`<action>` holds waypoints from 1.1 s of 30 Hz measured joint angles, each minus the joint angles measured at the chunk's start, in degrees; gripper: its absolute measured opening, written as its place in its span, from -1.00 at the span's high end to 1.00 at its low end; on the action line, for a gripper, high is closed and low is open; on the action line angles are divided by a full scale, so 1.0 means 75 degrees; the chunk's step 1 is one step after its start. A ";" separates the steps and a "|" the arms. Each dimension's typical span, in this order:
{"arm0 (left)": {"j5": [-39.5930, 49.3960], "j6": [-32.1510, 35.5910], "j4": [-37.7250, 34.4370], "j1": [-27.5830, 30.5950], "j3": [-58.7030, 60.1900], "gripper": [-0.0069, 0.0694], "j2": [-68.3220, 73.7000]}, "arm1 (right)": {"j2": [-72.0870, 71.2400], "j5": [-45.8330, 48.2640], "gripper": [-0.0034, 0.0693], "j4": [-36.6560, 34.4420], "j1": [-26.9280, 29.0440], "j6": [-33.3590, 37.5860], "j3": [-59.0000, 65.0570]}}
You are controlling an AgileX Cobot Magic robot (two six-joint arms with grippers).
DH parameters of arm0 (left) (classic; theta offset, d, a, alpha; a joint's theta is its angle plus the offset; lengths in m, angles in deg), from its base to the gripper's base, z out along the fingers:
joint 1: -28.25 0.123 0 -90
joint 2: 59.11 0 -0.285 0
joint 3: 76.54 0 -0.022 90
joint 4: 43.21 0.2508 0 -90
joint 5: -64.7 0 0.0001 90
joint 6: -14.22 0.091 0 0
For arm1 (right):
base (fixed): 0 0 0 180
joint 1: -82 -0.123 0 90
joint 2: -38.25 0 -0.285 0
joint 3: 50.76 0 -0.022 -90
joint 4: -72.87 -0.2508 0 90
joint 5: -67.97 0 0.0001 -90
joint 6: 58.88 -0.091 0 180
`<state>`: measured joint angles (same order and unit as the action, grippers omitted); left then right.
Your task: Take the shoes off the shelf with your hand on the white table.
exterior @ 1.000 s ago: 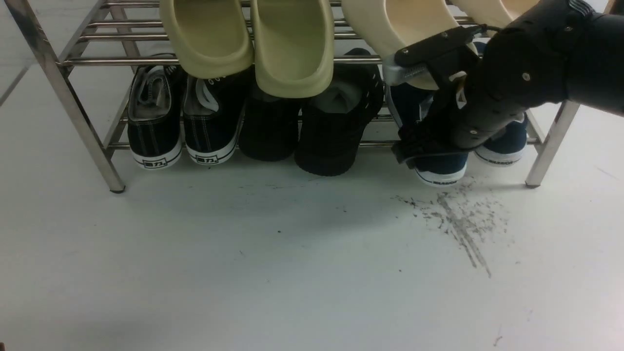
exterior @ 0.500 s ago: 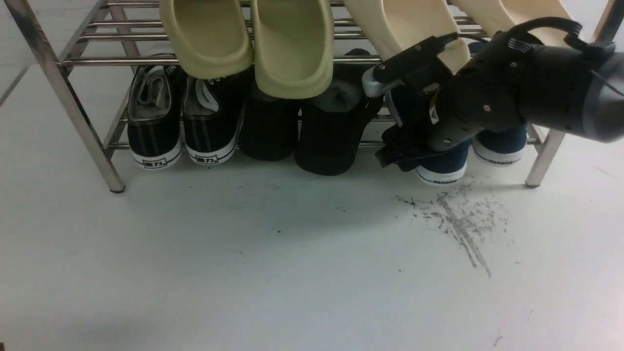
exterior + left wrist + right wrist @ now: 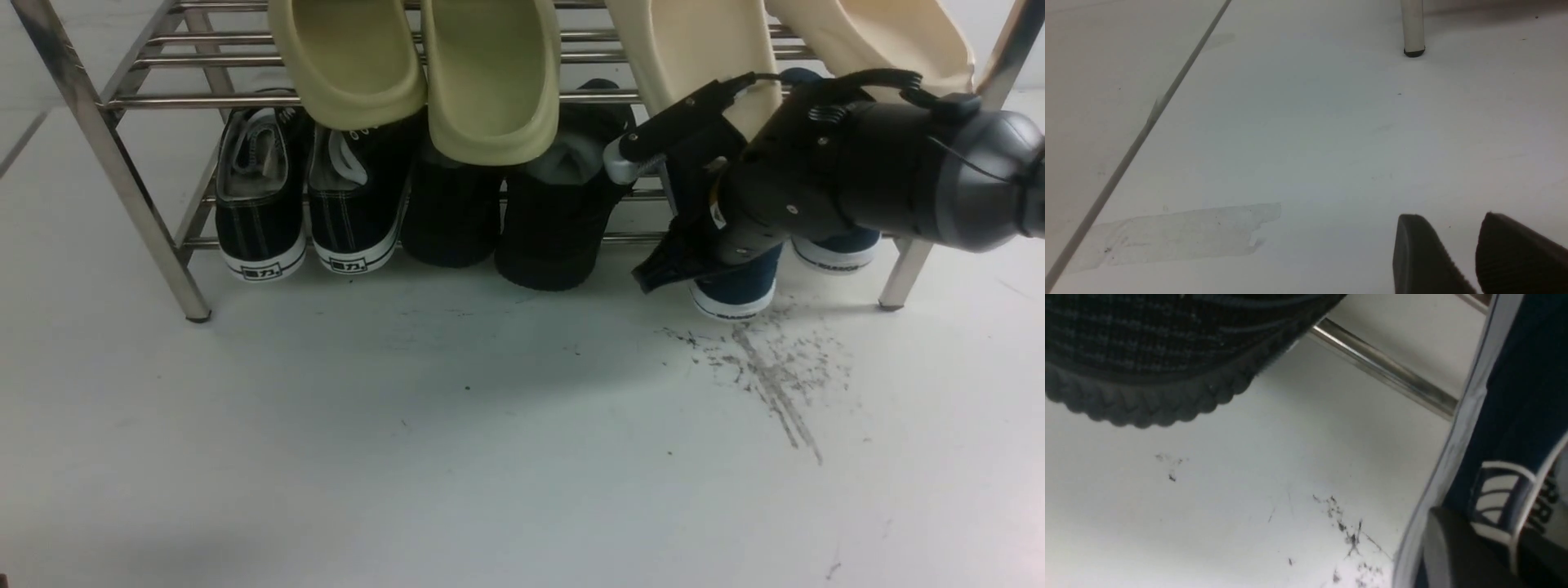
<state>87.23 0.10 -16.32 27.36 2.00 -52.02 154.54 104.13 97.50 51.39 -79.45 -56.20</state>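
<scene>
Progress: early, nothing off yet.
- Both navy-blue canvas slip-on shoes [image 3: 739, 290] with white rubber soles sit at the right end of the lower tier of the shiny steel-rod shoe rack [image 3: 122, 175].
- The shoe of the pair toward the robot's left juts past the front rod, heel lower than its mate's.
- The bulky black right gripper [image 3: 663, 273] is at that shoe's side wall. In the right wrist view a dark finger [image 3: 1453, 551] lies against the white trim. The jaws appear pressed together on the canvas edge, but the close framing hides most of the second finger.
- The left gripper [image 3: 1449, 222] has its ribbed pads spread, nothing between them. It hovers over bare matte white table [image 3: 408, 457], well away from the rack.
- Left to do, by my reading: draw the pinched shoe clear of the rods, set it on the table near the dark grey scuff patch [image 3: 767, 367], then fetch the second shoe.

Writing:
- Navy shoes: dark print on the white heel strips, too small to read from the front. The right wrist view shows a navy-and-white striped tab [image 3: 1498, 490] and a fragment of capital letters cut off by the frame edge.
- Black lace-up sneakers [image 3: 261, 212] with white soles, at the left end of the lower tier: boxed black heel logos, not legible.
- All-black shoes [image 3: 555, 237] and pale foam slides [image 3: 490, 82] on the top tier: no markings seen.
</scene>
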 joint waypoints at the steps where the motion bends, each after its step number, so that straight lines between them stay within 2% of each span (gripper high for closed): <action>1: 0.0000 0.0000 0.0000 0.0000 0.0000 0.19 0.0000 | -0.0050 0.0122 0.81 0.0000 -0.0006 0.0000 0.0000; 12: 0.0000 0.0000 0.0000 0.0000 0.0000 0.19 0.0000 | -0.0900 0.0797 0.81 -0.0330 0.0018 0.0001 0.0000; 19: 0.0000 0.0000 0.0000 0.0000 0.0000 0.19 0.0000 | -0.1297 0.1398 0.81 -0.1247 0.0026 0.0697 0.0000; 24: 0.0000 0.0000 0.0000 0.0000 0.0000 0.19 0.0000 | -0.1740 0.2290 0.81 -0.2208 0.0026 0.1258 0.0000; 33: 0.0000 0.0000 0.0000 0.0000 0.0000 0.19 0.0000 | -0.2313 0.3656 0.81 -0.2738 0.0026 0.1362 0.0000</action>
<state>87.23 0.10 -16.32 27.36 2.00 -52.02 137.19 131.55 76.96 51.59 -69.23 -56.20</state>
